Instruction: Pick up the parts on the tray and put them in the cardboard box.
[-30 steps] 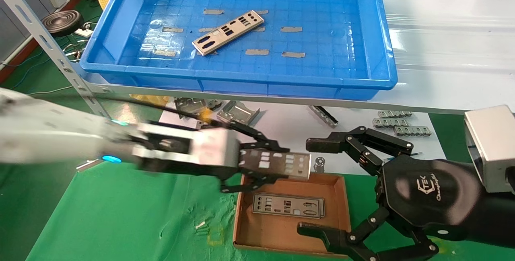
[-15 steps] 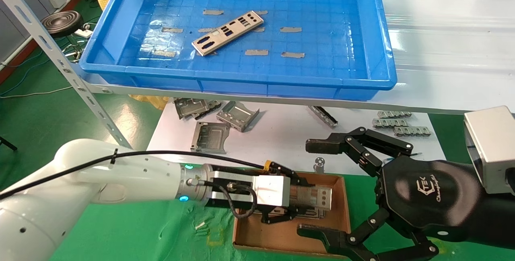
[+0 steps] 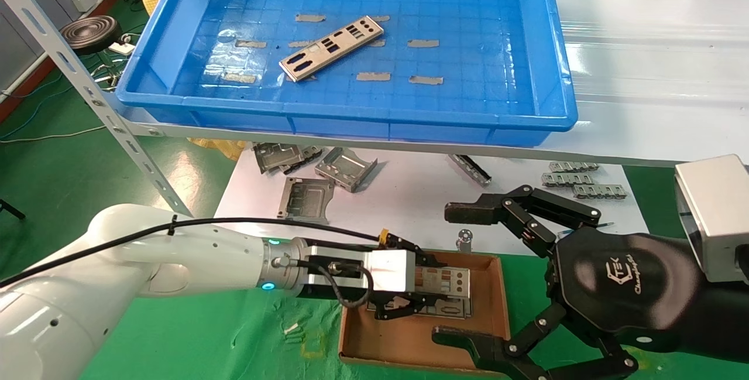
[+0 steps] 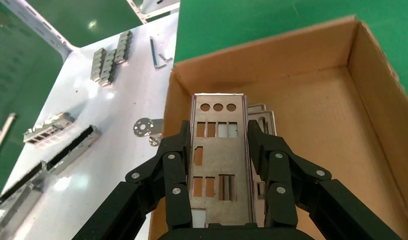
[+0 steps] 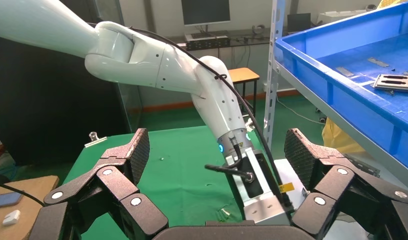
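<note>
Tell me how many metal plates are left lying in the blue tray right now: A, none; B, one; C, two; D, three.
B: a single punched plate lies on the floor of the tray, with only small grey tape strips around it.

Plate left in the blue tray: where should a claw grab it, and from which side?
Probably from above, across its short width near the middle. The plate lies flat on the tray floor, skewed diagonally, so the claw should turn to match and pinch the two long edges. The left claw holds its plate that way down inside the cardboard box.
</note>
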Robot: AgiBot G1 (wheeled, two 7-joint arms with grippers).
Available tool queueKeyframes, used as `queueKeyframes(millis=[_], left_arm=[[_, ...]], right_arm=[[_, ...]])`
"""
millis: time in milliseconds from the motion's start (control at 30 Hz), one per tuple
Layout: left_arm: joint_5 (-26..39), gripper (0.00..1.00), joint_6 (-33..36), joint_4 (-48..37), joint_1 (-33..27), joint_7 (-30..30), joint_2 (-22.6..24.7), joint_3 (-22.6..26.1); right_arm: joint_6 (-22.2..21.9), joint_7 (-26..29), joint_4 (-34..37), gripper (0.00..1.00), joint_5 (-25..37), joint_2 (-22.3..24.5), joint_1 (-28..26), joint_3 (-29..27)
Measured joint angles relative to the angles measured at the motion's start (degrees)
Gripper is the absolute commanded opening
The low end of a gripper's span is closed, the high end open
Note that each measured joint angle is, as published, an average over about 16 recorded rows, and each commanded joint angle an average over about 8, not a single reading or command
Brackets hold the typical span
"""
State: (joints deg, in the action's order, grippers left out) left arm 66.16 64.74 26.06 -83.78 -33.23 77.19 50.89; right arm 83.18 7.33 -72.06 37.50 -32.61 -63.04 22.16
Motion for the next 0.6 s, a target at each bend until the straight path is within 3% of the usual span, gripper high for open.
queueKeyframes(millis=[600], left_arm=[[-4.51, 1.00, 2.58, -1.96, -0.77, -1.91, -0.63, 0.86]], right_arm=[[0.00, 0.00, 0.00, 1.00, 0.00, 0.00, 0.00, 0.01]])
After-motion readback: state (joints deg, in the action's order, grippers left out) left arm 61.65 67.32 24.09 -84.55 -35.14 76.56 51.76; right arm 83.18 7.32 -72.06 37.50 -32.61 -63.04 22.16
